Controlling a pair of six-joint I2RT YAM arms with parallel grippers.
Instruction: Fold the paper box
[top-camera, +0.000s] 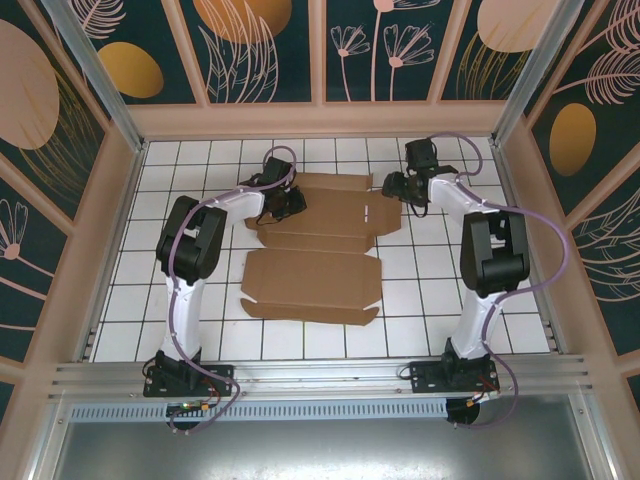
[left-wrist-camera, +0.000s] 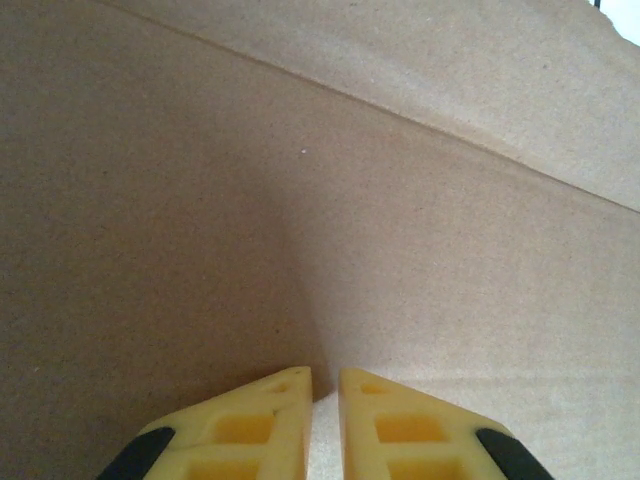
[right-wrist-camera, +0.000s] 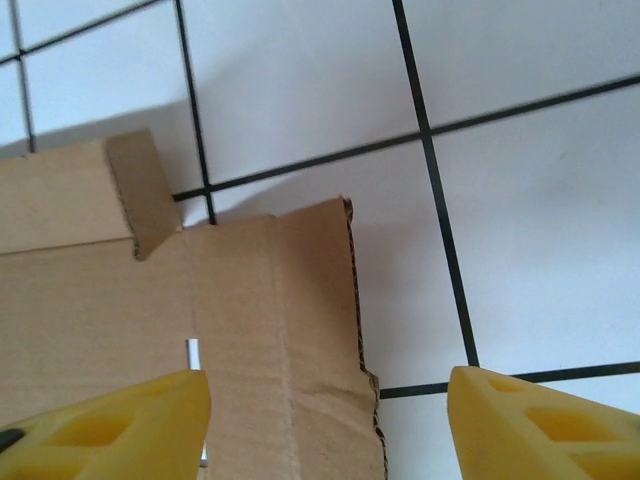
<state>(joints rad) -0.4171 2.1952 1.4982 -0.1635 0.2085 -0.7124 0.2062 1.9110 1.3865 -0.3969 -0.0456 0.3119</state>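
The paper box (top-camera: 310, 278) lies as a brown die-cut cardboard sheet on the white tiled table, its far panels partly creased. My left gripper (top-camera: 290, 203) is at the sheet's far left edge. In the left wrist view, its yellow fingers (left-wrist-camera: 270, 410) are closed to a thin slit (left-wrist-camera: 325, 375) against the cardboard (left-wrist-camera: 350, 200). My right gripper (top-camera: 393, 187) is at the far right edge. It is open (right-wrist-camera: 328, 385), its fingertips (right-wrist-camera: 150, 420) spread either side of a side flap (right-wrist-camera: 270, 300) with a ragged corrugated edge. Nothing is between them but the flap below.
The tiled table (top-camera: 420, 300) is boxed in by wooden-framed walls (top-camera: 320, 120) at the back and sides. A metal rail (top-camera: 320, 375) carrying both arm bases runs along the near edge. Bare tiles lie right of the sheet (right-wrist-camera: 520, 200).
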